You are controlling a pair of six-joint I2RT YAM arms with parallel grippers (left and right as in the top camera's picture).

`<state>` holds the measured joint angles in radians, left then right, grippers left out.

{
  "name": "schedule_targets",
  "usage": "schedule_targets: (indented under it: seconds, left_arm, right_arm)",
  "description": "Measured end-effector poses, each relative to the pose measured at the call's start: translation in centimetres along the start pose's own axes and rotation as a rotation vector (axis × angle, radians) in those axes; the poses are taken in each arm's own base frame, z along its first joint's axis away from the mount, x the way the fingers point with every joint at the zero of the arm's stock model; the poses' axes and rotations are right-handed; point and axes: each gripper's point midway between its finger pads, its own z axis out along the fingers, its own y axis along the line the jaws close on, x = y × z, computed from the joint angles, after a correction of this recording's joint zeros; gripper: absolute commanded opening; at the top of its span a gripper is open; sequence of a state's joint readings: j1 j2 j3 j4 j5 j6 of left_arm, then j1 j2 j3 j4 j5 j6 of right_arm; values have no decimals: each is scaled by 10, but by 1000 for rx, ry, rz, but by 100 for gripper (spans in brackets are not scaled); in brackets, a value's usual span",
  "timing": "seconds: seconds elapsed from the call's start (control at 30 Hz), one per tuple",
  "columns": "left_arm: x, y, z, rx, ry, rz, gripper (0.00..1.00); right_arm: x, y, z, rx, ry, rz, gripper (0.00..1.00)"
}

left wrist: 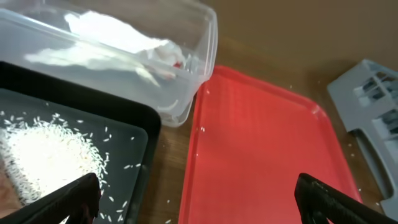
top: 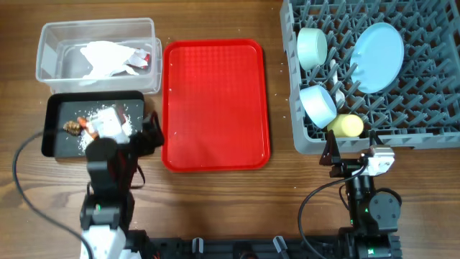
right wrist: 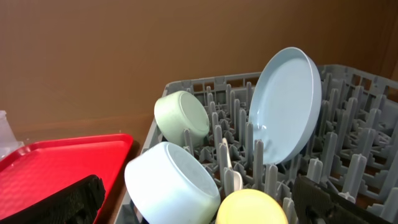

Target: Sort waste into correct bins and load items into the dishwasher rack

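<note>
The crumpled white napkin (top: 108, 57) lies in the clear tub (top: 47, 32), also in the left wrist view (left wrist: 124, 43). The black tray (top: 54, 144) holds rice (left wrist: 43, 155), a carrot piece (top: 85, 124) and a brown scrap (top: 72, 127). The grey rack (top: 431, 137) holds the blue plate (right wrist: 286, 106), a mint bowl (right wrist: 181, 117), a blue bowl (right wrist: 171, 186), the yellow cup (right wrist: 252, 208) and the white spoon (right wrist: 227, 169). My left gripper (left wrist: 199, 211) is open and empty over the black tray's right edge. My right gripper (right wrist: 205, 211) is open and empty at the rack's front edge.
The flat red serving tray (top: 215, 101) lies between the bins and the rack with nothing on it. A few loose rice grains lie on the wood between the black tray and the red tray (left wrist: 261, 143). Cables trail at the front edge near both arm bases.
</note>
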<state>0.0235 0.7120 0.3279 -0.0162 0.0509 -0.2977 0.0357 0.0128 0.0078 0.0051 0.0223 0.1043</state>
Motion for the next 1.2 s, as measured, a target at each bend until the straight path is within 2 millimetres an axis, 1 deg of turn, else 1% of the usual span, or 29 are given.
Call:
schedule_targets:
  seconds: [0.1,0.17,0.23,0.27,0.33,0.4,0.6,0.8,0.87,1.2]
  left_arm:
    - [0,0,-18,34,-95,4,100]
    - [8,3,-23,47,-130,6,100]
    - [22,8,-25,52,-143,7,100]
    - [23,8,-27,57,-154,8,100]
    - [21,7,-30,68,-184,9,100]
    - [13,4,-37,86,-230,11,100]
    - [3,-1,-51,116,-314,16,100]
    - [7,2,-51,121,-335,16,100]
    - [14,6,-48,104,-309,14,100]
    - [14,6,-48,100,-310,13,100]
  right_arm:
    - [0,0,0,0,0,0,100]
    - [0,0,0,0,0,0,100]
    - [0,0,0,0,0,0,100]
    - [0,0,0,0,0,0,100]
    - [0,0,0,0,0,0,100]
    - [0,0,0,0,0,0,100]
    - [0,0,0,0,0,0,100]
    - [0,0,0,0,0,0,100]
    - [0,0,0,0,0,0,100]
    - [0,0,0,0,0,0,100]
